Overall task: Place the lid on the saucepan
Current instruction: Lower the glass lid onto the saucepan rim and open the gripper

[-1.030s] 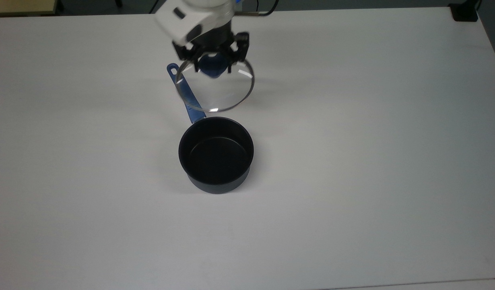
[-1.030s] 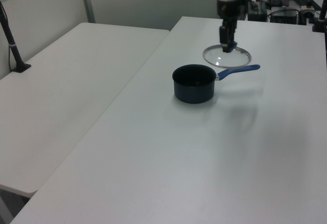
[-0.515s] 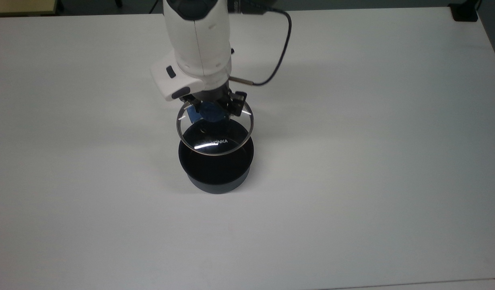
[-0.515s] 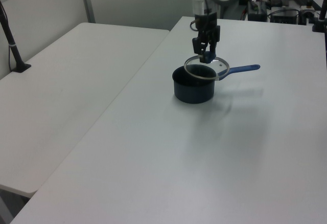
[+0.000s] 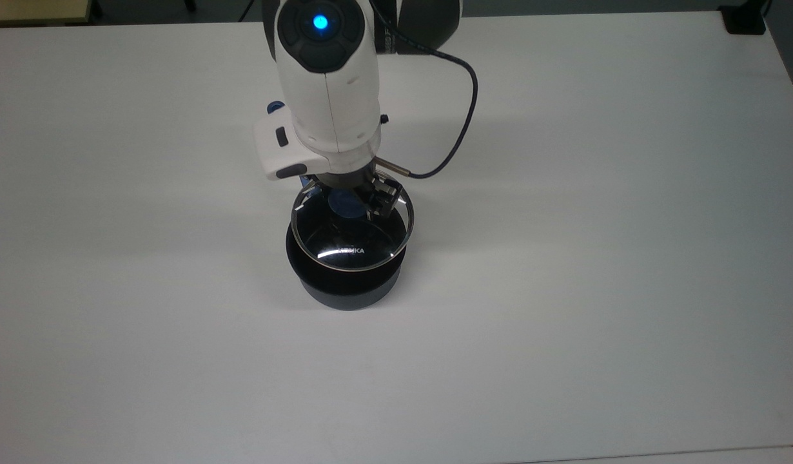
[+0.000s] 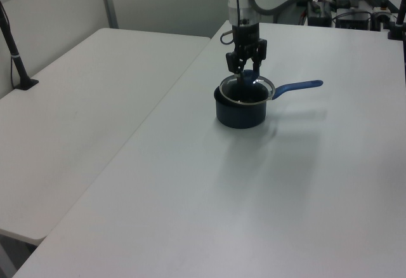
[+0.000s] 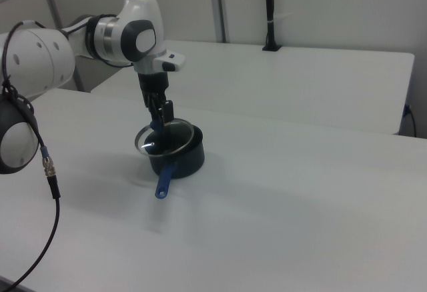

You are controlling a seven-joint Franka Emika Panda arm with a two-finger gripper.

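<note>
The gripper (image 5: 350,201) is clamped on the knob of the lid (image 5: 350,235), holding it just above the saucepan (image 5: 345,283), slightly toward the top view's far side; next: centre, lower, then release

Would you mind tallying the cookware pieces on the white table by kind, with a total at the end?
Saucepans: 1, the saucepan standing on the table.
Lids: 1, the glass lid, held by its blue knob in the hand just over the saucepan's rim.
Total: 2 pieces.
</note>
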